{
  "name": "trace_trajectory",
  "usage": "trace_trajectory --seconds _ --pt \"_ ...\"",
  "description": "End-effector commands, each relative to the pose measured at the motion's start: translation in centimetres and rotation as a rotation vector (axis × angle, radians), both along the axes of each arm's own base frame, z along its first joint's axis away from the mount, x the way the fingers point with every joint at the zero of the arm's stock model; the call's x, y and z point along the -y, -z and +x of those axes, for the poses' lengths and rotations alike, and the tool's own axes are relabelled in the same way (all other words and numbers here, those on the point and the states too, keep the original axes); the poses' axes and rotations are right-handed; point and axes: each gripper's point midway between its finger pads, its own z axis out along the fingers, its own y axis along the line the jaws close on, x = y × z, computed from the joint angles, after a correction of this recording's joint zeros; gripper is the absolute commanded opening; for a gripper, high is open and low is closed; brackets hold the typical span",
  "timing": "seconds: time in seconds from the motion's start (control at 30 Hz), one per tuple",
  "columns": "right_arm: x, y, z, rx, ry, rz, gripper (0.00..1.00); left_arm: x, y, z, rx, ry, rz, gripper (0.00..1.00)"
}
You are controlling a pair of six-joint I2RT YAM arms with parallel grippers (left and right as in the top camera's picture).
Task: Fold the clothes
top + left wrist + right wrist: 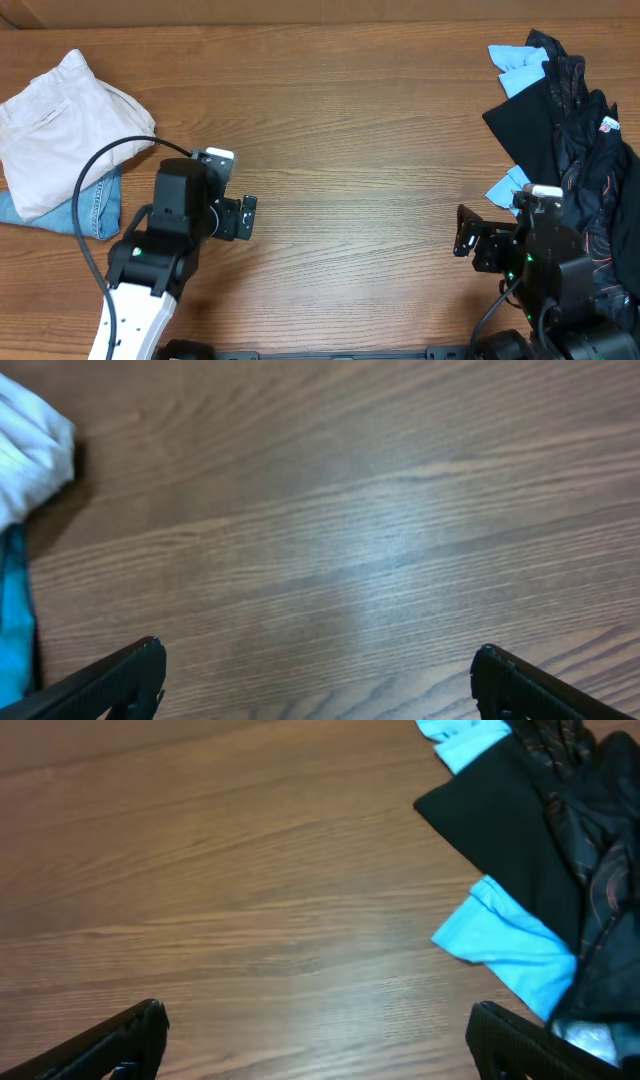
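White shorts (60, 125): lying bundled at the table's (360, 130) far left, overlapping the denim shorts (95, 205), touching neither gripper
Left gripper (318, 660): hovering over bare wood just beside them, jaws standing wide, holding nothing
Right gripper (315, 1015): gaping empty, sitting near the black and sky-blue heap (570, 110)

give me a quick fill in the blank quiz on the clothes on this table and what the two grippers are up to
1. The white shorts lie partly on ____ of the denim shorts.
2. The left gripper and the right gripper are both ____ and hold nothing.
3. The heap of black and sky-blue garments lies on the same side of the table as the ____ arm.

Missing words: top; open; right
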Motion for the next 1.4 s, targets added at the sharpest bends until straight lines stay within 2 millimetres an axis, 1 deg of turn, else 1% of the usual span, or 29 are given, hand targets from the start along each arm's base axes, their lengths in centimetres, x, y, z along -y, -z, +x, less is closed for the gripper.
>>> trace_trajectory --seconds 0.0,0.13,0.27,0.33,0.57,0.67,0.73,0.8,0.87,0.93,1.03,1.17,1.27,1.37 --pt "0.9 0.2 -1.6 0.002 0.021 -0.008 1.00 -0.1 1.7 0.2 -0.055 0.009 0.031 1.00" --pt "1.4 0.1 -3.5 0.019 0.020 -0.002 1.00 -0.1 3.2 0.4 -0.112 0.010 0.042 1.00" --pt "1.7 -0.3 -4.8 0.054 0.018 0.010 1.00 -0.1 4.8 0.5 -0.169 0.010 0.053 1.00" --pt "1.6 -0.1 -5.4 0.053 0.008 0.017 1.00 -0.1 5.5 0.5 -0.194 0.011 0.058 1.00" --pt "1.7 -0.3 -5.6 0.071 0.008 0.021 1.00 -0.1 7.9 0.4 -0.282 0.012 0.076 1.00" --pt "1.5 -0.3 -5.0 0.098 0.005 0.025 1.00 -0.1 8.8 0.3 -0.315 0.012 0.082 1.00" --pt "1.3 -0.1 -4.1 0.143 0.003 0.035 1.00 -0.1 9.3 0.2 -0.336 0.012 0.086 1.00" --pt "0.9 0.1 -3.0 0.210 -0.001 0.051 1.00 -0.2 9.7 0.1 -0.351 0.012 0.089 1.00" --pt "-0.1 0.2 -2.1 0.303 -0.063 0.052 1.00 -0.2 10.0 0.1 -0.361 0.012 0.091 1.00" --pt "-0.8 0.1 -1.4 0.393 -0.105 0.055 1.00 -0.2 10.1 0.1 -0.365 0.012 0.092 1.00" --pt "-1.2 0.3 -0.7 0.501 -0.117 0.073 1.00 -0.2 10.1 0.1 -0.365 0.012 0.092 1.00" --pt "-1.8 1.0 0.8 0.571 -0.127 0.080 1.00 -0.2 10.1 0.1 -0.365 0.012 0.092 1.00" --pt "-2.3 1.2 1.6 0.636 -0.157 0.050 1.00 -0.2 10.2 0.1 -0.366 0.012 0.092 1.00" --pt "-2.5 2.0 2.4 0.687 -0.161 0.034 1.00 -0.2 10.2 0.1 -0.366 0.012 0.092 1.00"
